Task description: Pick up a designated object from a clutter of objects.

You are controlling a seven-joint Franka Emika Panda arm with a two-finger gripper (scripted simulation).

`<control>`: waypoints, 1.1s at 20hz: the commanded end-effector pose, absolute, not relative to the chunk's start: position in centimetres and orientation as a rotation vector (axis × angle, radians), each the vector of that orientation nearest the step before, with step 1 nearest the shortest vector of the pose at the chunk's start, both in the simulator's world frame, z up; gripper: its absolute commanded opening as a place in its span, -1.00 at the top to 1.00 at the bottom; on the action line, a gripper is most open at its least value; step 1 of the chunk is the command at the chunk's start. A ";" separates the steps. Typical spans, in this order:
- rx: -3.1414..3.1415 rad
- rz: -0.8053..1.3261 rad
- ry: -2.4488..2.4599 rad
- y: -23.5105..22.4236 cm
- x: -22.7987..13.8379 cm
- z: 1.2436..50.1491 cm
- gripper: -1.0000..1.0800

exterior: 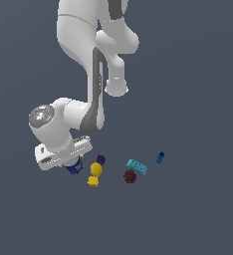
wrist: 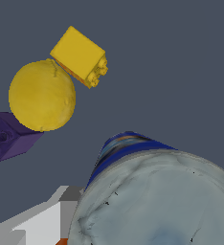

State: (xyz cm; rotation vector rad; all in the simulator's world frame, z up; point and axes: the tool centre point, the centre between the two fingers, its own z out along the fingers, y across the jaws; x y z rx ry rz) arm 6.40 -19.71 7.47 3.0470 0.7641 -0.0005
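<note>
Blue can (wrist: 157, 201), grey lid, directly under my gripper (exterior: 71, 162) at exterior view's left end of clutter. I judge it rigid, smooth, moderately heavy; best taken across curved sides. Jaw state: cannot tell. Just beside: yellow ball (wrist: 42, 94), yellow brick (wrist: 79, 55), purple block (wrist: 8, 135).

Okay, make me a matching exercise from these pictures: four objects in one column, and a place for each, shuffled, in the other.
Objects:
1. blue can
2. purple block
3. dark red round piece
4. small blue block

Places:
A. farthest toward the exterior view's right, alone
B. under the gripper
C. just below the cyan bar in the exterior view
D. beside the yellow ball

Pairs: 1-B, 2-D, 3-C, 4-A
</note>
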 end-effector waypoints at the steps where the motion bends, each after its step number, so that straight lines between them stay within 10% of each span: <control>1: 3.047 -0.001 0.764 -19.7 6.4 7.5 1.00; 22: 3.047 -0.001 0.764 -18.8 3.8 19.3 1.00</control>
